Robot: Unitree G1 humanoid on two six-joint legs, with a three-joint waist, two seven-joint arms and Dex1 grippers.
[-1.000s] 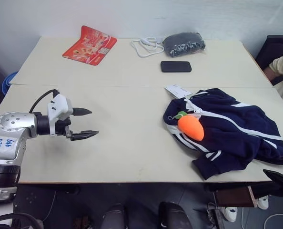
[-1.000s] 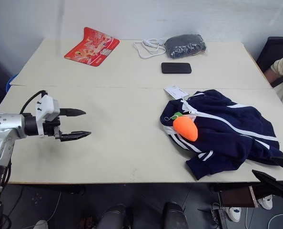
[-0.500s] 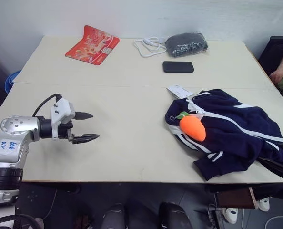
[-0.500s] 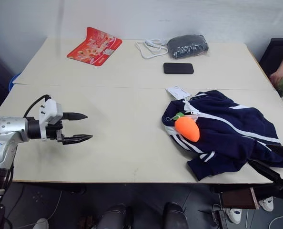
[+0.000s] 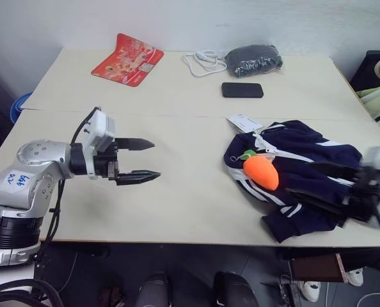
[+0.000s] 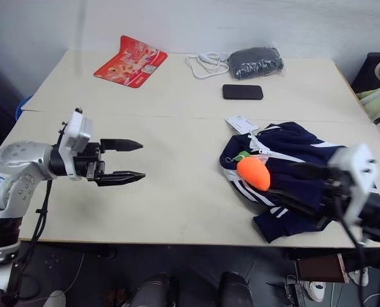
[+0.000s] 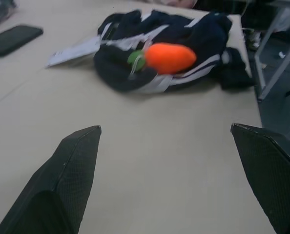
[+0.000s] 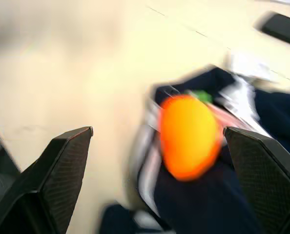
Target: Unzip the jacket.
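Lying crumpled near the front edge of the pale beige table (image 5: 177,96), the navy-blue soft fabric jacket (image 5: 305,173) with thin white stripes and a white zipper line is seen well apart from the left gripper (image 5: 142,160). That gripper is held above the bare tabletop with its two black pointed fingers spread wide and nothing between them, aimed toward the jacket. The right gripper (image 6: 295,185) is seen over the jacket's front-edge side, its black fingers also spread wide and empty; whether they touch the cloth cannot be told. A rounded orange plush carrot (image 5: 261,171) with a green top is seen resting on the jacket's folded collar side, and a white paper tag (image 5: 243,122) is seen just beside the jacket on its far side.

Compared with a second ago, the left gripper is found nearer the jacket and higher, while the right gripper, then barely in sight at the table's edge, is now found over the jacket. The jacket and carrot are unmoved.

Beyond the jacket, a flat black phone (image 5: 242,90), a dark grey speckled fabric bundle (image 5: 254,59), a coiled white cable (image 5: 203,62) and a glossy red snack packet (image 5: 127,59) are laid out.
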